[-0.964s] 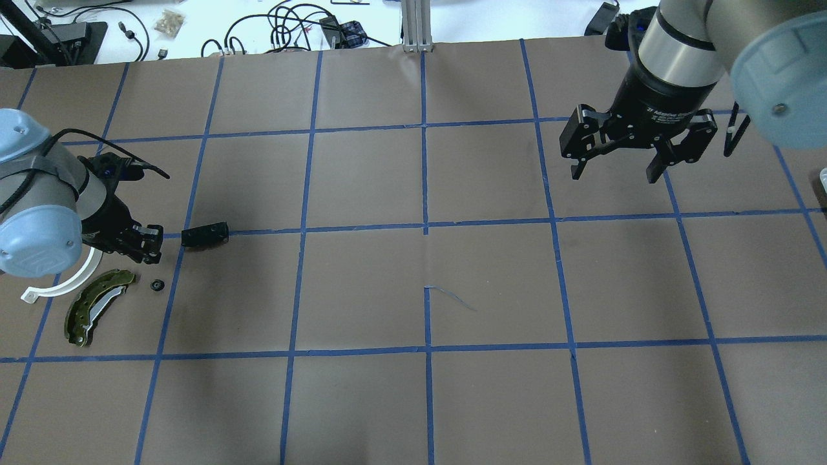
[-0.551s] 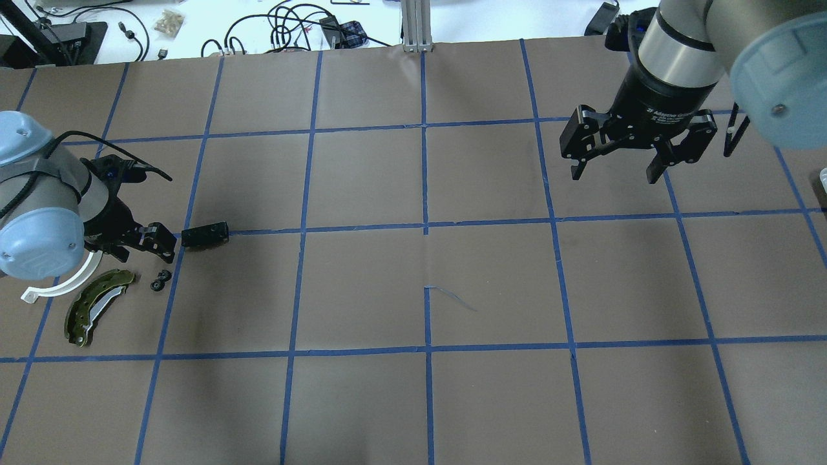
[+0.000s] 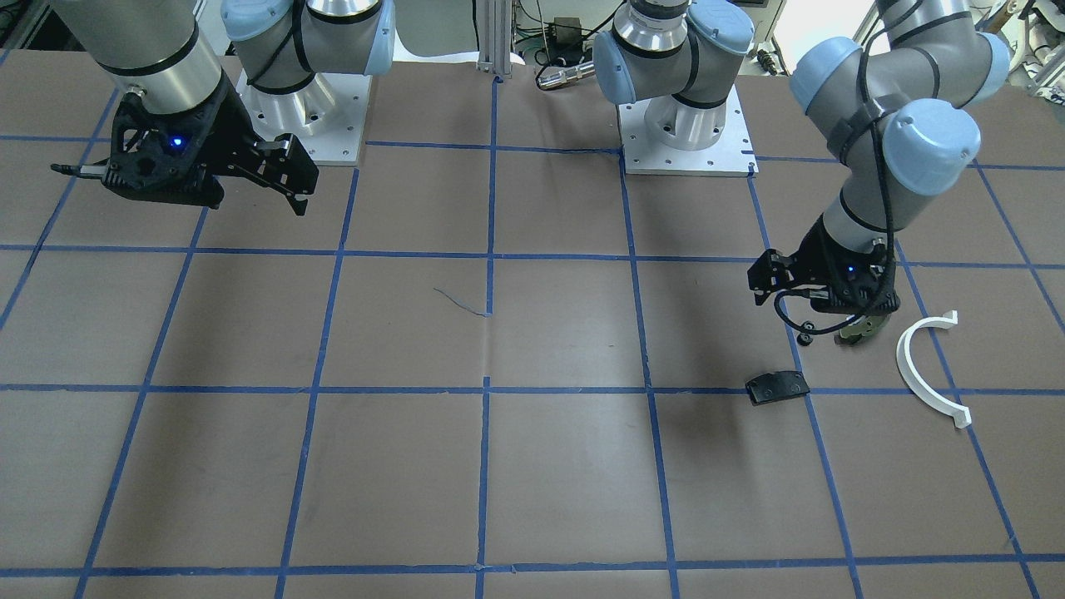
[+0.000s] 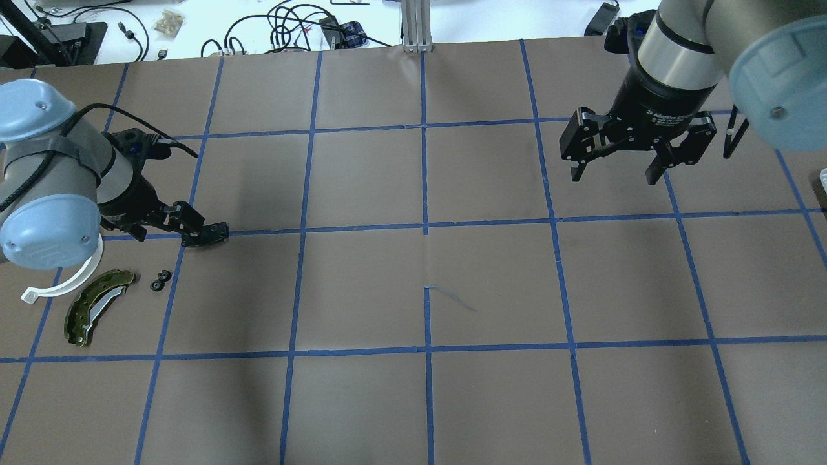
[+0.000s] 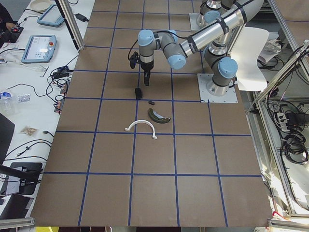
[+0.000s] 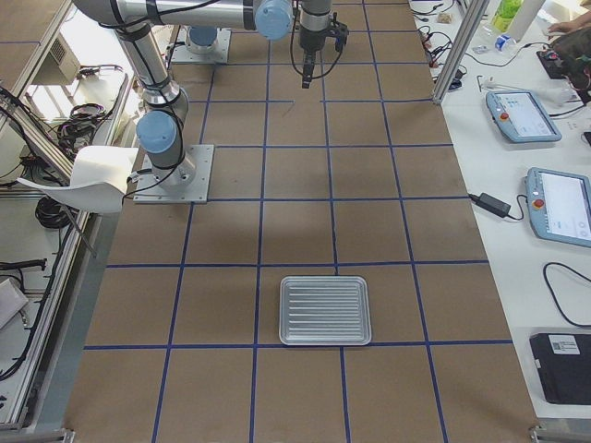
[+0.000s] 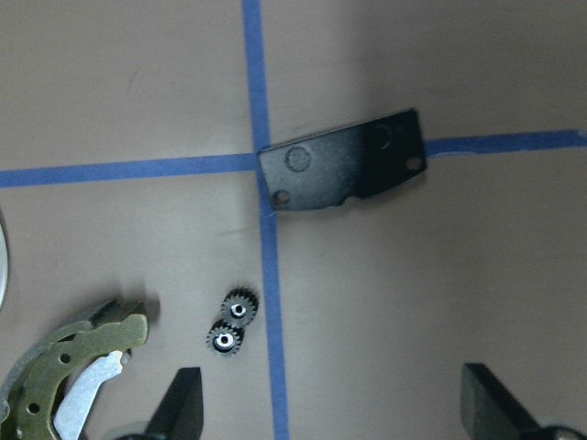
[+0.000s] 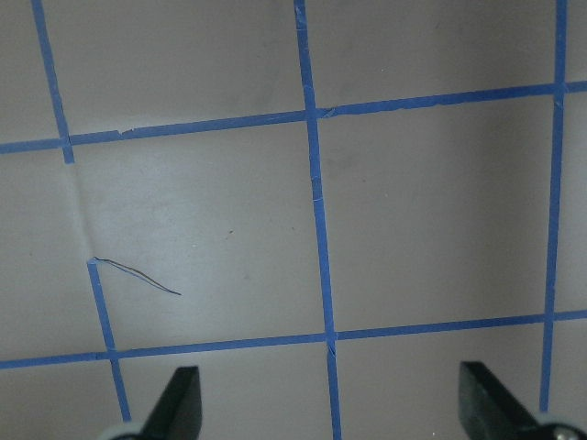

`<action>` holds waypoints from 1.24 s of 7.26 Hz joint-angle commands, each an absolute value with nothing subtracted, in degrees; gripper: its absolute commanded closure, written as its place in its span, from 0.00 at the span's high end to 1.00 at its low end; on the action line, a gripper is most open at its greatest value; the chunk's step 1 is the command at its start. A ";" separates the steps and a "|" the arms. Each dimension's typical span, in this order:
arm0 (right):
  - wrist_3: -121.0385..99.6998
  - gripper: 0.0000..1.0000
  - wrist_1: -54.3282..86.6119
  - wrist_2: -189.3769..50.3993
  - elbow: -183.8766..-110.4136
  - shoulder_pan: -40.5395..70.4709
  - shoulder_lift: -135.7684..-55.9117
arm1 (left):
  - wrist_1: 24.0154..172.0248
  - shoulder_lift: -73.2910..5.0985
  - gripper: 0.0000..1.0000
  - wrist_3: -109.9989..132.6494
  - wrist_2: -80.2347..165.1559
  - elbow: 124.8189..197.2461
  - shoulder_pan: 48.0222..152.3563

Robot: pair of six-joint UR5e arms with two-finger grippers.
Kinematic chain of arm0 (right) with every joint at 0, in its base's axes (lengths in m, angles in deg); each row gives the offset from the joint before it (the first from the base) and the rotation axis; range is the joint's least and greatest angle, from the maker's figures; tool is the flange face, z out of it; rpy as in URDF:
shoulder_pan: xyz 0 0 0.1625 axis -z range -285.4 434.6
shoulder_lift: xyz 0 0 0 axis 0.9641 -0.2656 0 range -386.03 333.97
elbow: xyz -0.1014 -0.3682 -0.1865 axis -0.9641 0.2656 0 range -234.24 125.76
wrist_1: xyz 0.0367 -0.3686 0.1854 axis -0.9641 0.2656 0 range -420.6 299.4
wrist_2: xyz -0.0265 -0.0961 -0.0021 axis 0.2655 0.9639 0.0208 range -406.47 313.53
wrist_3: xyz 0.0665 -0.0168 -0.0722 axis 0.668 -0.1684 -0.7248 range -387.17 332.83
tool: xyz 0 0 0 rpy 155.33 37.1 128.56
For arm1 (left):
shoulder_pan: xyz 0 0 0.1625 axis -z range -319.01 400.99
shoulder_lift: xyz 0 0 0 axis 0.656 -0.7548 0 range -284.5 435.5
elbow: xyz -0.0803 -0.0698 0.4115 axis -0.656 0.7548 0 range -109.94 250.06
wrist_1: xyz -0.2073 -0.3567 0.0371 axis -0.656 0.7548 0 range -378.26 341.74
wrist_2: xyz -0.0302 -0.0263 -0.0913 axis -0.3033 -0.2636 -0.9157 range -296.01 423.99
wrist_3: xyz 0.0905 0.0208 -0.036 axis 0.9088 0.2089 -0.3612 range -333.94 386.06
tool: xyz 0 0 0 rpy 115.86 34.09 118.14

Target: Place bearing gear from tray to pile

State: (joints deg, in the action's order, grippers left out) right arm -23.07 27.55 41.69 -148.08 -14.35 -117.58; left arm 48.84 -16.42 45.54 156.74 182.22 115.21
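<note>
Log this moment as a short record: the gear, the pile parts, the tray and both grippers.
brake shoe: flat on the table
black plate: flat, apart from the shoe
white half-ring: lying beside the shoe
bearing gear: loose on the table between shoe and plate, touching neither
tray: nothing seen in it
left gripper: open, empty, by the pile
right gripper: open, empty, far from the pile

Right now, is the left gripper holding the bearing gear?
No, the left gripper is open, and the bearing gear lies on the table beside the brake shoe.
</note>
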 commanded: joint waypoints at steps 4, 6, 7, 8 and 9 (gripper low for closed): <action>-22.17 1.00 28.87 41.86 -147.84 -14.44 -119.80 | 73.37 -11.51 1.00 25.36 156.37 159.83 136.77; -22.07 1.00 28.61 41.77 -147.93 -14.52 -119.90 | 75.25 -12.05 1.00 22.81 156.10 160.15 137.32; -22.25 1.00 28.52 41.78 -147.93 -14.44 -119.99 | 75.26 -11.61 1.00 23.50 156.19 160.24 136.71; -22.60 1.00 28.52 41.69 -148.02 -14.52 -120.16 | 75.08 -11.60 1.00 23.68 155.76 160.06 136.36; -22.77 1.00 28.52 41.69 -148.02 -14.44 -120.16 | 74.56 -11.95 1.00 22.29 154.45 159.37 136.18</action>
State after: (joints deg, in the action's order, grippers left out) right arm -22.51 28.54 41.72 -147.98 -14.48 -120.09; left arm 74.97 -11.76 23.27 155.58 159.94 136.47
